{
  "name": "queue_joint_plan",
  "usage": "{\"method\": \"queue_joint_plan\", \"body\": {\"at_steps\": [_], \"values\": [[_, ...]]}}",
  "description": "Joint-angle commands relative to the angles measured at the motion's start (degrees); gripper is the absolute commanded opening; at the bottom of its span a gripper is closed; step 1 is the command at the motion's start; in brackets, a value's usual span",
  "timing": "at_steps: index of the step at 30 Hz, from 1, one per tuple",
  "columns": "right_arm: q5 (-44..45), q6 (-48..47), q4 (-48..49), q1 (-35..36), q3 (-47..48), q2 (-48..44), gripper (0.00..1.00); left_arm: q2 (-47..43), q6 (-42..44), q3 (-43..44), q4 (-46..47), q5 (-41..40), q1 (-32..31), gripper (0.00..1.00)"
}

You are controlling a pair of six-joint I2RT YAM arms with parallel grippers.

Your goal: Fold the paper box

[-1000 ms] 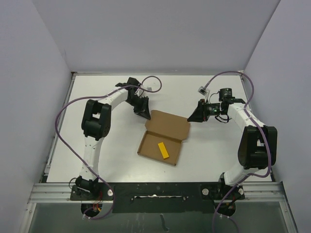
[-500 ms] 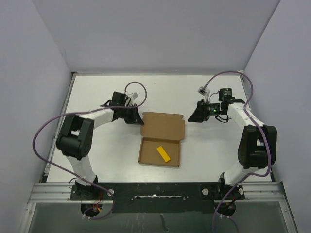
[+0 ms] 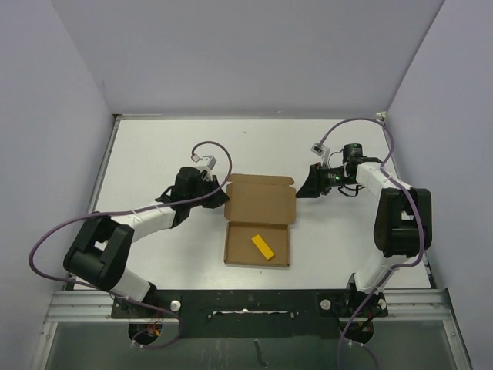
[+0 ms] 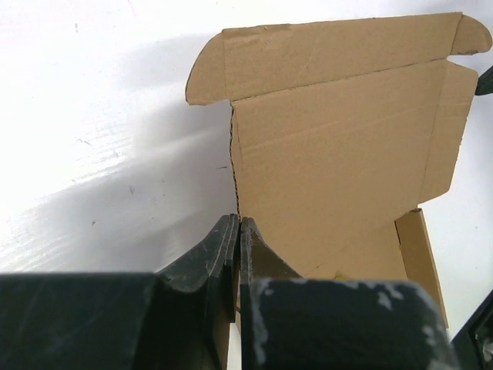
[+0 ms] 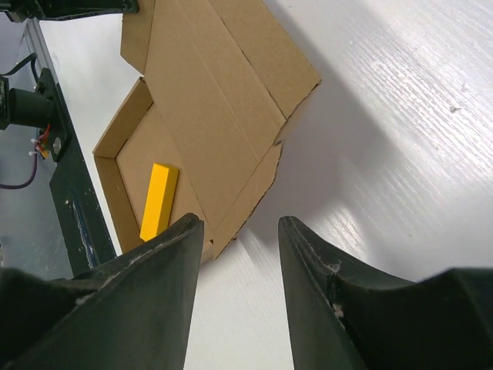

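Observation:
The paper box [image 3: 260,202] is brown cardboard and lies open in the middle of the table, its lid raised at a slant toward the back. A small yellow bar [image 3: 263,247] lies in its tray. My left gripper [image 3: 223,194] is at the lid's left edge, behind the fold. In the left wrist view the left gripper [image 4: 239,222] is shut on the cardboard edge of the box [image 4: 339,146]. My right gripper [image 3: 302,190] is open just right of the lid's right flap. In the right wrist view the right gripper [image 5: 240,223] is apart from the box [image 5: 223,100] and holds nothing; the yellow bar [image 5: 159,200] shows there too.
The white table [image 3: 154,146] is walled by grey panels at the back and both sides. A black rail [image 3: 246,302] with the arm bases runs along the near edge. Purple cables loop over both arms.
My left arm has swung toward the near left, and the box has turned with it until it sits square to the table's edge. The right gripper has come down a little.

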Motion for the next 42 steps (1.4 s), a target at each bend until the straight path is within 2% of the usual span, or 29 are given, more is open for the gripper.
{"method": "queue_joint_plan", "body": {"at_steps": [1,15,24,29,34,35,37,42], "values": [[-3.1,0.7,1.3,0.2,0.9,0.2,0.44,-4.1,0.6,-1.1,7.0,-4.6,-1.2,0.00],[-1.6,4.1,4.1,1.4,0.5,1.0,0.37,-7.6,2.3,-4.5,11.7,-7.9,-4.6,0.00],[-3.6,5.7,5.6,1.5,0.1,1.5,0.16,-8.7,2.7,-5.2,12.7,-8.0,-5.1,0.00],[-4.6,5.6,6.3,1.6,-0.2,0.0,0.00,-8.6,2.6,-5.4,13.3,-7.7,-5.4,0.00],[-2.5,4.7,7.8,1.5,-1.6,-3.9,0.00,-9.0,1.5,-5.4,12.4,-6.5,-5.4,0.00],[-2.2,4.6,8.3,1.5,-1.9,-4.7,0.00,-9.2,1.1,-5.4,12.1,-6.4,-5.2,0.03],[-1.5,4.6,9.2,1.5,-2.5,-6.2,0.00,-10.0,0.3,-5.6,11.7,-5.8,-4.8,0.14],[0.2,3.4,9.7,1.5,-3.1,-8.2,0.00,-12.7,-2.8,-6.0,10.1,-0.8,-0.3,0.29]]}}
